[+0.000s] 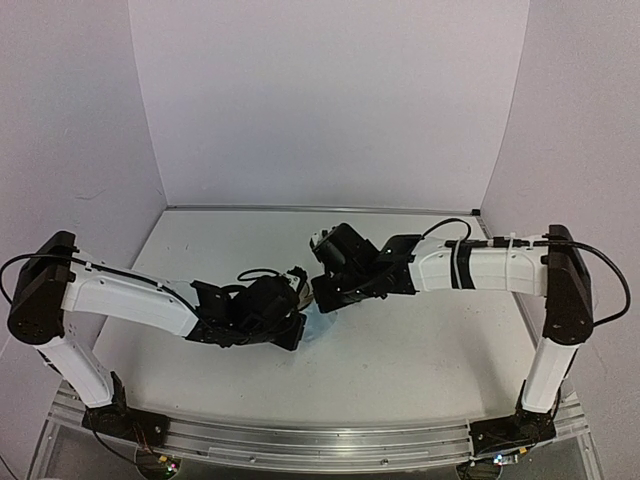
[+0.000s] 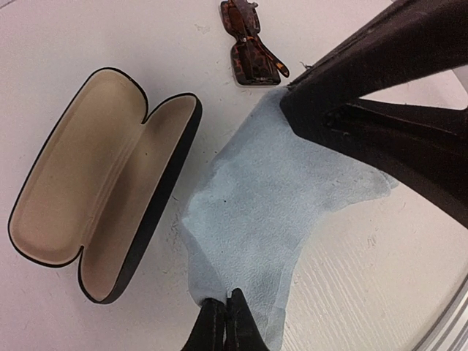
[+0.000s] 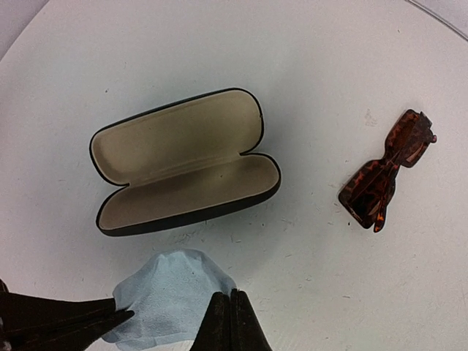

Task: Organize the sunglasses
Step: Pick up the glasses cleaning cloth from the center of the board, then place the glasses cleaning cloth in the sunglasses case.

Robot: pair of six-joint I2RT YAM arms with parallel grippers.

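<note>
Left fingers point(image 2: 213, 325) pinch blue cloth point(image 2: 270, 205) — sunglasses point(image 2: 250, 45) beyond: folded, mottled tortoiseshell-brown.

Sunglasses point(image 3: 386, 175): tortoiseshell frame, amber-orange mottled with dark brown to black; lenses dark reddish brown.

Glasses case point(image 3: 186, 161): black outer shell, plain tan lining in both halves, thin black line round the rim.

Cloth point(image 2: 278, 197): pale sky blue, plain, no print; folds shade to grey-blue.

Table point(image 3: 219, 44): white, with faint grey scuffs and small dark specks.

Left gripper point(image 2: 225, 300) and right gripper point(image 3: 230, 296): fingers matte black.

Arms point(image 1: 130, 295): white shells, black joints and wrist housings, black cables.

Backdrop walls point(image 1: 330, 100): pale lilac-white, unpatterned.

Rail point(image 1: 300, 440) under the arm bases: bare silver metal.
</note>
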